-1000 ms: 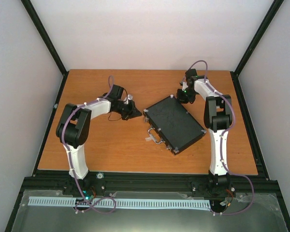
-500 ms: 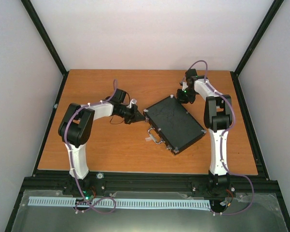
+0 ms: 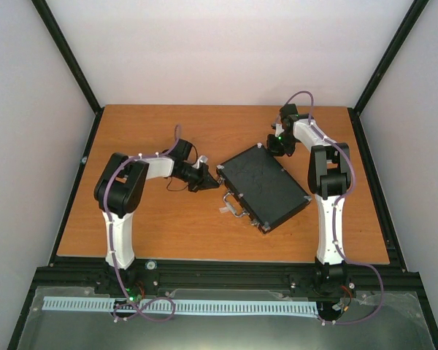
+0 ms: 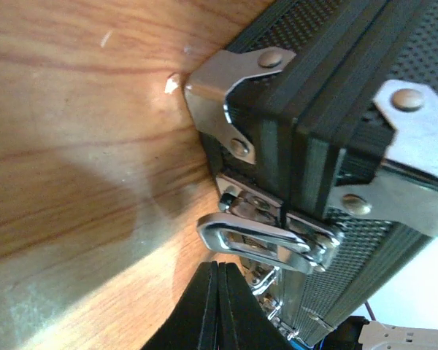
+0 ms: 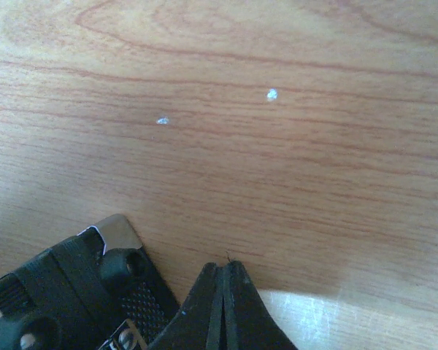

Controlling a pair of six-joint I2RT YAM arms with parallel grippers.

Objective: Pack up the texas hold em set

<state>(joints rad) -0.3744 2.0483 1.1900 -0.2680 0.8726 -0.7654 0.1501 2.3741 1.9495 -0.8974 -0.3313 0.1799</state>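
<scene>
Left jaws: your left gripper is pinched together, empty, tips just beside the latch of the case.
Left arm: stretched low over the table.
Right jaws: your right gripper is pinched together, empty, by the case's far corner.
Case: closed, flat, mid-table.

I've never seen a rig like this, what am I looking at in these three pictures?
Two robot arms, the left arm and the right arm, are bolted at the near edge of a wooden table. The wide picture looks down from above and behind them; the other two come from a camera on each wrist. A closed black case with silver corners lies on the table. The left tool is shut, right by the case's latch; the right tool is shut near its far corner. Neither holds anything.
</scene>
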